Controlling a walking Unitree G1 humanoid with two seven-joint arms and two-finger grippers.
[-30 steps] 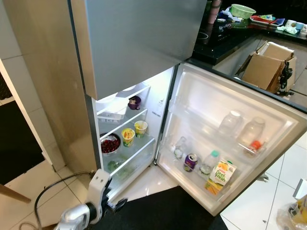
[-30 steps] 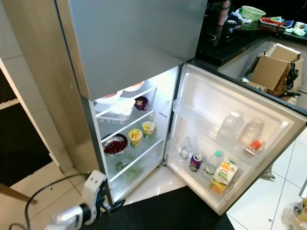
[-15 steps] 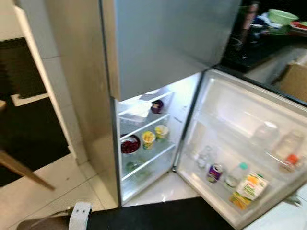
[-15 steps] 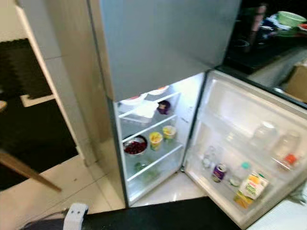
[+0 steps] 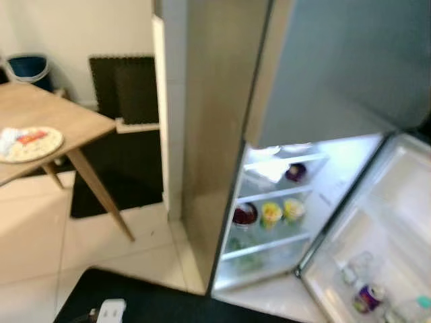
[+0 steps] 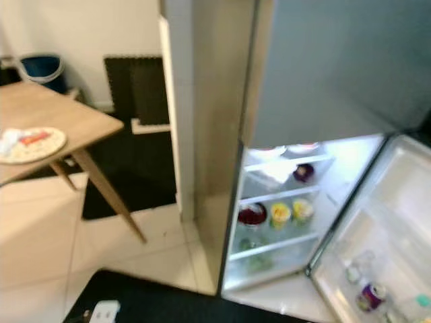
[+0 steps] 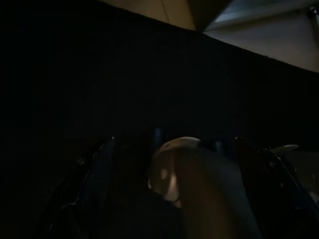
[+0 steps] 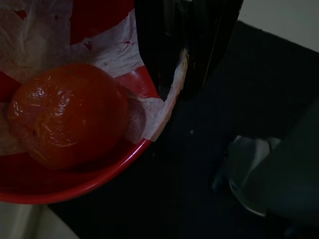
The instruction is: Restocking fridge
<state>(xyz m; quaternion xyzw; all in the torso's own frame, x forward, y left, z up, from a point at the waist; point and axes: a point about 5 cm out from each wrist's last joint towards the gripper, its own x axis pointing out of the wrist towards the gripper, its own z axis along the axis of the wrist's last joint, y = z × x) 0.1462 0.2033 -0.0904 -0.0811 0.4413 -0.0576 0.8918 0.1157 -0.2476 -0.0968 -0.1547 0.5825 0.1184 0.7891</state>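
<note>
While the head camera looked past the open fridge (image 5: 289, 195) toward a wooden desk (image 5: 60, 124) with a plate (image 5: 28, 144) on it, the right gripper (image 8: 187, 47) was pinching the rim of a red bowl (image 8: 79, 186). Black fingers (image 8: 169, 50) sat closed over the rim, with the plastic wrap (image 8: 164, 107) trapped under them.

A tomato (image 8: 67, 114), covered by that wrap, sat in the bowl just beside the gripper, on the inward side of the rim. Nothing else showed in the bowl.

Fridge door hung open, shelves lit: a dark bowl (image 5: 244, 215) and two yellow cups (image 5: 271, 214) on the middle shelf, a can (image 5: 367, 296) in the door rack. All well apart from the right gripper; my read is the carry had barely started.

Handling, as judgement:
- Bowl looked stiff plastic, light. A rim pinch at one point makes it want to tip away from the gripper.
- Wrap is slick, so the grip could slide on it. Better pinch on bare rim, if any.
- Tomato is soft and round; it will roll if the bowl tilts. Keep it level, move slow.

Left gripper (image 7: 174, 199) hung in the dark; cannot tell if spread or pressed together.
</note>
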